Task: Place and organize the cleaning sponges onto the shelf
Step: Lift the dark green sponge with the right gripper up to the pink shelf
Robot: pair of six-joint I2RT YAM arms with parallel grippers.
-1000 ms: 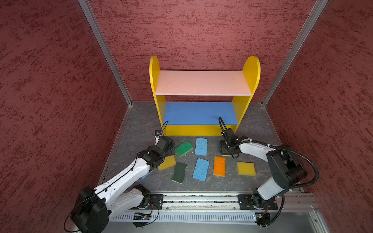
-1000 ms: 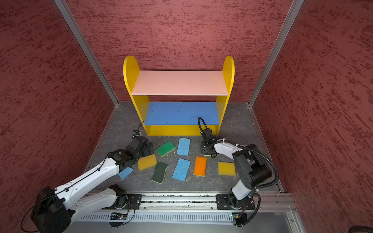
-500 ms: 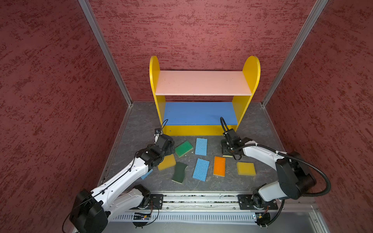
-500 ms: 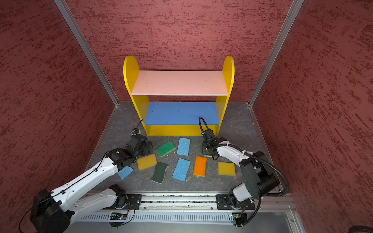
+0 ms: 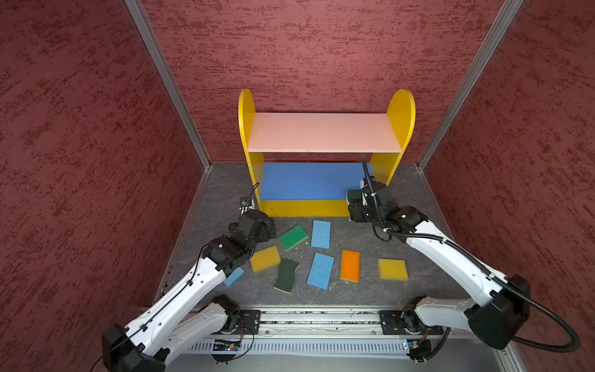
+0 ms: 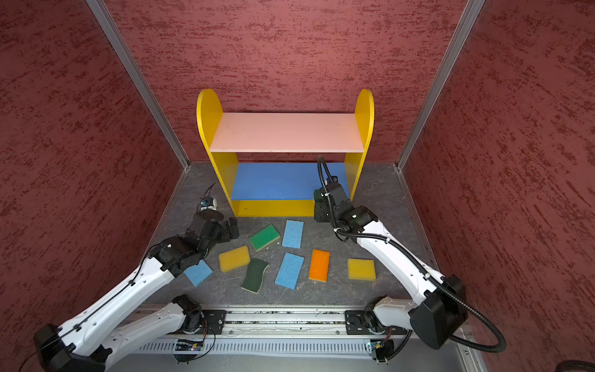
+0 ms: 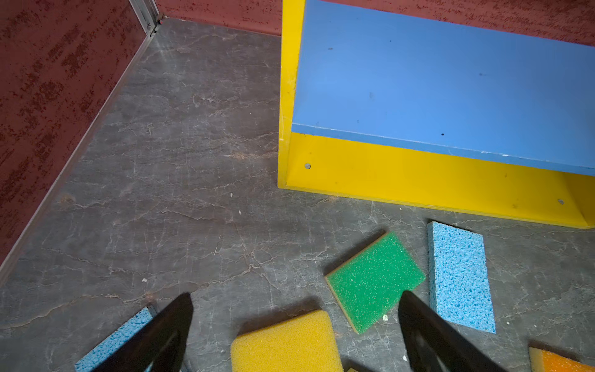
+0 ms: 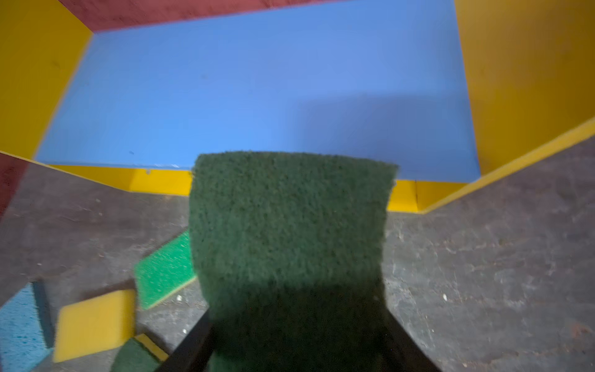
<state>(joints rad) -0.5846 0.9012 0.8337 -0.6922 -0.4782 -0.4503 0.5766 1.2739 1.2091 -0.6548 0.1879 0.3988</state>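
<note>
The shelf (image 5: 399,128) stands at the back with a bare pink top board (image 5: 322,132) and a bare blue board (image 5: 302,180). My right gripper (image 5: 354,207) is shut on a dark-green sponge (image 8: 289,225), held just in front of the blue board's right end. My left gripper (image 7: 296,293) hangs open above the floor, over the far edge of a yellow sponge (image 7: 286,344), with a bright green sponge (image 7: 373,280) beside one finger. On the floor lie a blue sponge (image 5: 321,233), another blue one (image 5: 320,270), an orange one (image 5: 350,265), a yellow one (image 5: 392,269) and a wavy dark-green one (image 5: 286,275).
A third blue sponge (image 6: 198,272) lies partly under the left arm. Red walls close in the left, right and back sides. The arms' base rail (image 5: 306,322) runs along the front edge of the grey floor (image 5: 225,193).
My right gripper has risen from the floor and moved towards the shelf's blue board with the dark-green sponge. The left gripper has risen a little.
</note>
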